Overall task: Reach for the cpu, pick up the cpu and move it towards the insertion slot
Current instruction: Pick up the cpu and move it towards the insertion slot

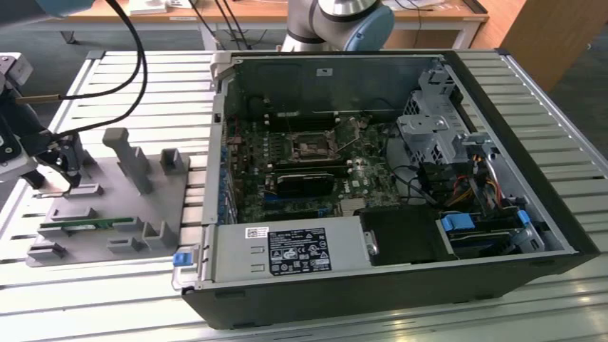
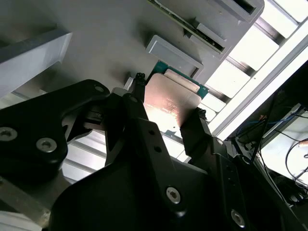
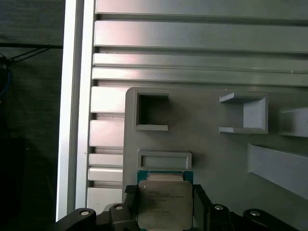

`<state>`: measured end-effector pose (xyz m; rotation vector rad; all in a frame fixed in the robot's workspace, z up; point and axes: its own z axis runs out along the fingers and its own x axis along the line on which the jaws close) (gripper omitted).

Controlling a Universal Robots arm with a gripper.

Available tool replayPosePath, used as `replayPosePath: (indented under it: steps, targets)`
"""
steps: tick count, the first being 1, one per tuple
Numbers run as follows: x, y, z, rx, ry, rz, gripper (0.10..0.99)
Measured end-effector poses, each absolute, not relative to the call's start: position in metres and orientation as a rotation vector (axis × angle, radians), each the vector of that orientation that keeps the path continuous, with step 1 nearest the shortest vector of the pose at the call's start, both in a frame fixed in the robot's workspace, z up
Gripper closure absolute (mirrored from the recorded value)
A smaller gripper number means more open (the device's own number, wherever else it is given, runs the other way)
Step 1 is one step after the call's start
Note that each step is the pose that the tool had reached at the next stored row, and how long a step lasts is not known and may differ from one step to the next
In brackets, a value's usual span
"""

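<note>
The cpu is a silvery square chip with a green edge, held in my gripper above the grey fixture plate. My gripper straddles it, one black finger against each of two opposite sides. In the second wrist view the fingers press on the cpu from both sides, the gripper shut on it. In the exterior view my gripper hangs low over the plate's corner at the exterior view's left. The insertion slot, a dark square socket with a metal bracket, sits on the motherboard inside the open computer case.
The fixture plate carries upright grey blocks and a green memory stick. The case walls rise around the motherboard, with a power supply, drive cage and cables. Everything rests on a slatted aluminium table.
</note>
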<state>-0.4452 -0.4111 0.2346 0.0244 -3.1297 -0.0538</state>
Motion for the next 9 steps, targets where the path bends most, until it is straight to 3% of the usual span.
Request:
replayPosePath:
  steps: [9]
  targets:
    - [-0.4452, -0.4111, 0.2427, 0.024, -3.130, -0.054, 0.545]
